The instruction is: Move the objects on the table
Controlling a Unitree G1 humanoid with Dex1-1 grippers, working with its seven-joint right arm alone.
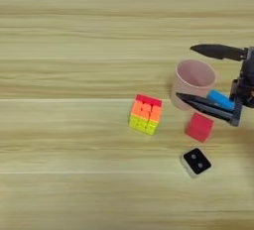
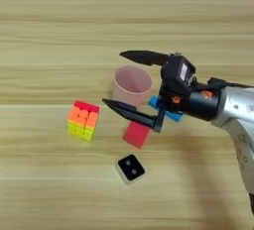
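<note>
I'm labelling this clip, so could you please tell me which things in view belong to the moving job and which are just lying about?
Belonging to the job:
- pink cup, standing between the open fingers of the right gripper
- red cube
- puzzle cube

Probably just lying about, since nothing is near them:
- blue block, behind the gripper
- small black and white block
- table, only the surface

A lab-like test bench: bare wooden table with small props only.
</note>
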